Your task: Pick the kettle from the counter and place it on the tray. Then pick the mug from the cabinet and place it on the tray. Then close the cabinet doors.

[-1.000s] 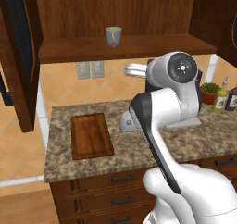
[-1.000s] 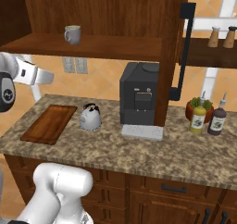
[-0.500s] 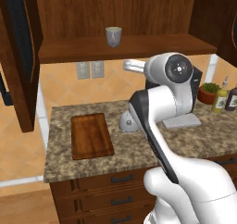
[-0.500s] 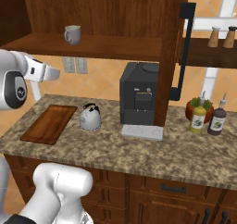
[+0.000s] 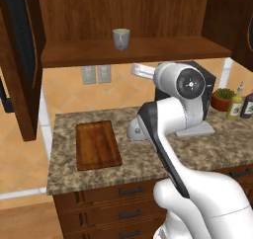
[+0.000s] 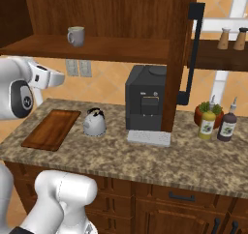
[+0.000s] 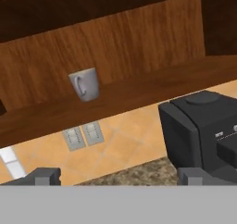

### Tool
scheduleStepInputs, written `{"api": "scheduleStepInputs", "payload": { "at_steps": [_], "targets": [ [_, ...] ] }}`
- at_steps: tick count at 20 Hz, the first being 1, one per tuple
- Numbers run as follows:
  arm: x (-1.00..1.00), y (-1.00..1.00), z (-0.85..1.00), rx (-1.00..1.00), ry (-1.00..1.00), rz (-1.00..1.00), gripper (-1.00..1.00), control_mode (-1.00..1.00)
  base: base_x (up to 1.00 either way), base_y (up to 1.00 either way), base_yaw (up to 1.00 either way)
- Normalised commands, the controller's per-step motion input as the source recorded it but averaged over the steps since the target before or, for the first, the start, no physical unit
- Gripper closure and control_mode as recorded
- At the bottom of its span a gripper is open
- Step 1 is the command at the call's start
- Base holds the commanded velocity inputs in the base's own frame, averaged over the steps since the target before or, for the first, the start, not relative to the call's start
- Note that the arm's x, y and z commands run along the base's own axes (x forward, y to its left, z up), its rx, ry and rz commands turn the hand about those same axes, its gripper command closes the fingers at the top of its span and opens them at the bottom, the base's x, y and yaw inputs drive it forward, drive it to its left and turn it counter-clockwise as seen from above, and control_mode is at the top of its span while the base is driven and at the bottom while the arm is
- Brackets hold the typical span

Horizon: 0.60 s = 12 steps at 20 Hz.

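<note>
The silver-grey kettle stands on the granite counter between the wooden tray and the coffee machine; in the left base view my arm hides part of the kettle. The tray lies bare. The pale mug sits on the cabinet shelf, upright with its handle toward me in the hand view. My gripper is open and holds nothing. It hovers above the counter below the shelf, facing the back wall. Both cabinet doors stand open.
A black coffee machine stands on a grey mat right of the kettle. A red plant pot and two bottles sit at the counter's right end. Wall sockets are on the tiles under the shelf.
My hand has pushed a little further toward the back wall and lifted slightly. The jaws stay open. Kettle, mug and tray have not moved.
</note>
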Motion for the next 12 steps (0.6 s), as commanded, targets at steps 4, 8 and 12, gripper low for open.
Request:
{"api": "scheduleStepInputs", "payload": {
  "at_steps": [4, 8, 12],
  "targets": [
    [0.12, -0.10, 0.00, 0.03, 0.04, 0.01, -1.00, -1.00, 0.00, 0.00, 0.00],
    [-0.01, 0.10, 0.00, -0.07, -0.01, 0.00, -1.00, -1.00, 0.00, 0.00, 0.00],
    [0.01, 0.24, 0.32, -0.26, -0.09, 0.00, -1.00, -1.00, 0.00, 0.00, 0.00]
  ]
}}
